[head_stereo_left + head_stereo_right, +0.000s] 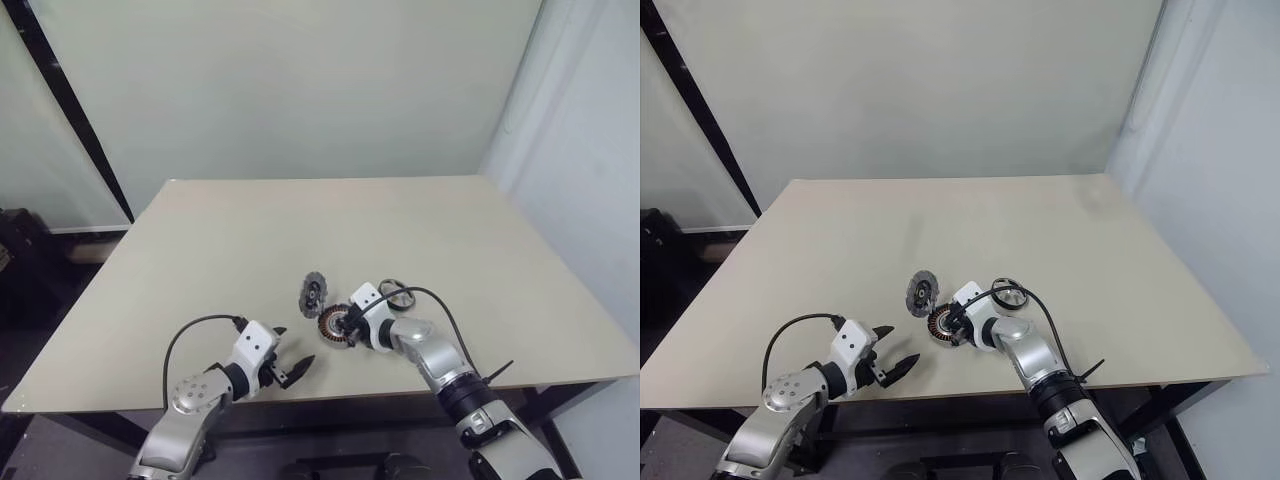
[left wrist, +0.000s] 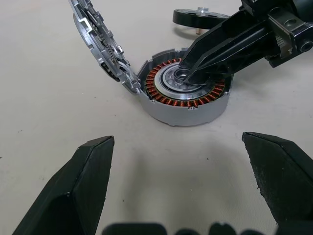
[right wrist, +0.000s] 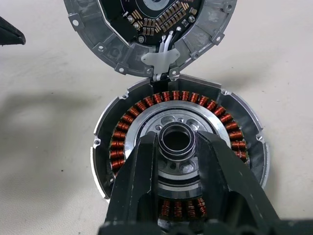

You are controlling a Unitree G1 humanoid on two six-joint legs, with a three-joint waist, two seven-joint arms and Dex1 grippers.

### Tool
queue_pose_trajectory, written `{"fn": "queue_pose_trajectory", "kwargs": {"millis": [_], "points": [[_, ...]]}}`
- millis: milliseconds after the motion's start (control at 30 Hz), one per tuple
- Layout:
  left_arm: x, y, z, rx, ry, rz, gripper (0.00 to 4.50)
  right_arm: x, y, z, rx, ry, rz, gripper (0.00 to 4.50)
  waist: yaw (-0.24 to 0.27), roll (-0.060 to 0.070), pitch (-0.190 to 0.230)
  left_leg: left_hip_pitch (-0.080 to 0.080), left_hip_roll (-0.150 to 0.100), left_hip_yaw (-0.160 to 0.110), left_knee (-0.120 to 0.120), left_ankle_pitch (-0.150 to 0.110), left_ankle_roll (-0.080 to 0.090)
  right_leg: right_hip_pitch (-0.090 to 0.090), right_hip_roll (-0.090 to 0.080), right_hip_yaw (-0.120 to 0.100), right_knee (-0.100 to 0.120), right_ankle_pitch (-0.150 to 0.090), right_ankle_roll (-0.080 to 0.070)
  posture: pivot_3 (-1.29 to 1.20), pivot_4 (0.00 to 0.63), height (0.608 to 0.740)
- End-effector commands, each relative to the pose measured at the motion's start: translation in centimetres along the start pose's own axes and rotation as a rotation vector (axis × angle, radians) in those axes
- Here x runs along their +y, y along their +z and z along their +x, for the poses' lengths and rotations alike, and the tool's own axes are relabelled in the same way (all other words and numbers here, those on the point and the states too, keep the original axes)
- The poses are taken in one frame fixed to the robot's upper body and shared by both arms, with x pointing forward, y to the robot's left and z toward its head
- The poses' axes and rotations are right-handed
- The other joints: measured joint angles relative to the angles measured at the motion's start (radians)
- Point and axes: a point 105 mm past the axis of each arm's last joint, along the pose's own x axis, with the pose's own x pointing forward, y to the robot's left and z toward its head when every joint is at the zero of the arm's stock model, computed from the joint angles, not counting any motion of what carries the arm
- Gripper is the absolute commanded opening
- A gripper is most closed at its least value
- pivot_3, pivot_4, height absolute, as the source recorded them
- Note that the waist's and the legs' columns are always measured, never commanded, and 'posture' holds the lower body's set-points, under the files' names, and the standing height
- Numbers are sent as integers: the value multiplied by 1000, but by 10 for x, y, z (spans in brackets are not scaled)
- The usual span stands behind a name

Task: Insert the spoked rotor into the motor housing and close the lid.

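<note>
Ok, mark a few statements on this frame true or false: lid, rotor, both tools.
1. The lid stands open, hinged at the motor housing rim. True.
2. The spoked rotor already sits inside the housing. False: it lies on the table beyond it.
3. The right tool has its fingers around the housing's silver hub. True.
4. The left tool is clamped on the lid. False: it is open, short of the housing, holding nothing.
</note>
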Motion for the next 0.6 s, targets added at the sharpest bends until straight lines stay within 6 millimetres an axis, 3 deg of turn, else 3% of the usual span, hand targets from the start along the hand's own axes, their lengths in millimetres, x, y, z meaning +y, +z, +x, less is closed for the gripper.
{"fn": "queue_pose_trajectory", "kwargs": {"millis": [33, 400, 433, 600], "points": [[4, 18, -1, -57, 14, 46, 4500, -4, 5, -1, -10, -17, -22, 812, 0, 0, 0, 0, 0, 0, 0, 0, 0, 0, 0, 0, 0, 0, 0, 0, 0, 740], [3, 18, -1, -56, 10, 46, 4500, -1, 3, -1, 9, 2, -7, 812, 0, 0, 0, 1, 0, 0, 0, 0, 0, 0, 0, 0, 0, 0, 0, 0, 0, 740], [3, 18, -1, -55, 10, 46, 4500, 0, 3, -1, 8, 4, -6, 1552, 0, 0, 0, 1, 0, 0, 0, 0, 0, 0, 0, 0, 0, 0, 0, 0, 0, 740], [3, 18, 0, -51, 8, 49, 4500, 1, 10, -2, -23, 11, 21, 3176, 1, 0, 0, 0, 0, 0, 0, 0, 0, 0, 0, 0, 0, 0, 0, 0, 0, 740]]}}
